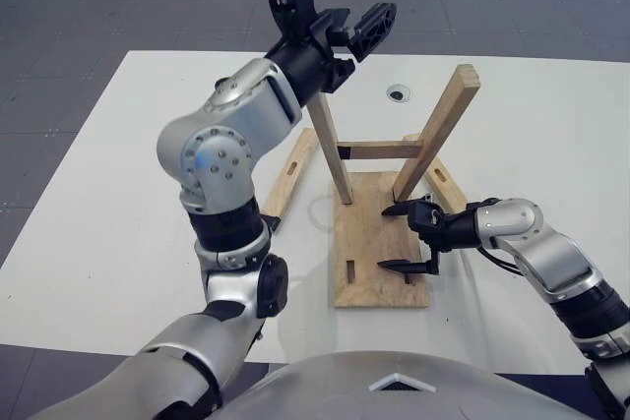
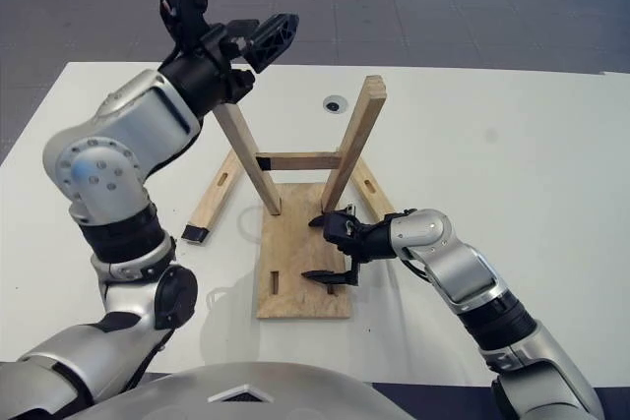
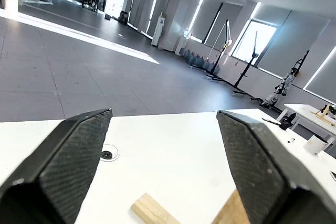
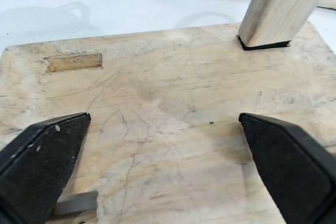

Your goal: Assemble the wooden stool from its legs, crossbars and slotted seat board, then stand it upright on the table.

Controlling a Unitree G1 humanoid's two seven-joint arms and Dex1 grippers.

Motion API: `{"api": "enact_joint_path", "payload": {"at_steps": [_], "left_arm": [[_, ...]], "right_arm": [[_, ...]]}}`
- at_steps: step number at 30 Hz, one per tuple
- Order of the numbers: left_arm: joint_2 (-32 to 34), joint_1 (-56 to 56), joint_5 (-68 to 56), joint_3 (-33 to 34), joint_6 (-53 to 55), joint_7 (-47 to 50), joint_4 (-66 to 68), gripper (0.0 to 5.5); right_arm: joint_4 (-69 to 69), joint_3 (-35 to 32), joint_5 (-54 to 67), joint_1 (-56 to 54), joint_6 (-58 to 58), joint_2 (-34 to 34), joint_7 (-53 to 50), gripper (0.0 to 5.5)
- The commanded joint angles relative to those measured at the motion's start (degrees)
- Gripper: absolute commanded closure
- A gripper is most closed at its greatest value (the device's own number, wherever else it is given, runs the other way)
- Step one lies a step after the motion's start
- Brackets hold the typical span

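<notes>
Right eye view, seat board [image 2: 295,263]: lies flat on the counter [image 2: 512,125] with its slotted face up.
Standing frame: two legs [image 1: 333,150] joined by a crossbar [image 1: 379,150] rise from the far end of the seat board; in the right wrist view the one foot shown sits in its slot.
Empty slots: at least one slot [image 4: 73,61] at the near end of the seat board holds nothing.
Loose parts: one leg [image 2: 217,194] lies on the counter to the left of the seat board, and another piece [image 2: 372,194] lies to its right, behind the frame.
Right hand [image 2: 320,248]: spread wide just above the near right part of the seat board, holding nothing.
Left hand [image 1: 349,27]: raised above the top of the frame's left leg, partly open and empty.
Progress: roughly half done by my reading; the second pair of legs, its crossbar and turning the stool upright remain.
</notes>
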Motion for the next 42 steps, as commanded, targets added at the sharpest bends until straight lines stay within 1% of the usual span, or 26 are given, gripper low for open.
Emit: {"api": "enact_joint_path", "payload": {"at_steps": [1, 4, 6, 10, 12, 15, 18, 22, 25, 29, 31, 34, 36, 39, 42], "left_arm": [[-1.7, 7.2, 1.2, -0.1, 2.6, 1.7, 9.5, 1.78], [-1.2, -4.8, -2.1, 5.2, -1.3, 2.5, 12.4, 1.78], [-0.8, -9.1, -4.0, 7.0, -1.7, 2.7, 13.4, 1.78], [0.1, -10.0, -4.7, 8.1, -1.2, 3.6, 14.7, 1.78], [-0.2, -10.3, -6.5, 8.4, 0.3, 4.3, 12.7, 1.78], [0.0, -15.4, -10.6, 10.6, 1.2, 5.7, 10.4, 1.78], [5.3, -27.9, -15.2, 15.5, -1.3, 7.0, 11.0, 1.78], [10.6, -34.8, -17.7, 19.1, -2.5, 9.5, 12.7, 1.78], [11.3, -34.7, -20.0, 20.2, -1.5, 12.8, 11.8, 1.78], [11.2, -31.2, -23.7, 20.8, 0.1, 18.1, 8.5, 1.78], [11.8, -28.7, -24.8, 21.2, -0.3, 20.5, 6.8, 1.78], [14.1, -25.5, -25.8, 22.6, -1.0, 22.6, 5.6, 1.78], [15.9, -23.8, -26.4, 23.0, -1.3, 23.1, 5.2, 1.78], [16.4, -22.8, -27.3, 22.6, -2.8, 23.8, 5.2, 1.78], [16.5, -22.7, -29.0, 21.9, -3.6, 25.0, 4.5, 1.78]], "right_arm": [[3.7, 4.2, -6.4, 4.7, 4.7, -2.7, -2.1, 0.28], [3.6, 4.5, -6.5, 4.9, 4.8, -2.5, -2.4, 0.28], [3.3, 4.6, -6.4, 5.0, 5.0, -2.4, -2.6, 0.28], [2.5, 4.8, -6.0, 4.9, 5.5, -2.1, -2.8, 0.28], [2.4, 4.8, -6.0, 4.9, 5.5, -2.2, -2.7, 0.28], [3.1, 4.9, -5.9, 4.7, 5.7, -2.1, -2.5, 0.28], [11.6, 3.6, -4.2, -0.9, 6.8, 2.0, -2.0, 0.28], [23.5, 1.4, -3.2, -9.6, 5.9, 7.4, -2.0, 0.28], [29.8, 1.0, -3.9, -14.0, 4.0, 10.1, -2.0, 0.28], [33.7, 0.8, -4.7, -16.8, 2.4, 12.0, -1.7, 0.28], [31.9, 0.3, -4.4, -16.6, 3.1, 11.9, -1.4, 0.28], [23.6, -0.2, -2.0, -15.2, 7.0, 10.2, 1.1, 0.28], [18.8, -0.5, -0.1, -16.2, 10.4, 9.6, 3.8, 0.28], [18.7, -0.6, -0.3, -19.0, 11.9, 11.0, 4.2, 0.28], [19.9, 0.2, -1.9, -19.1, 11.3, 12.0, 3.9, 0.28]]}}
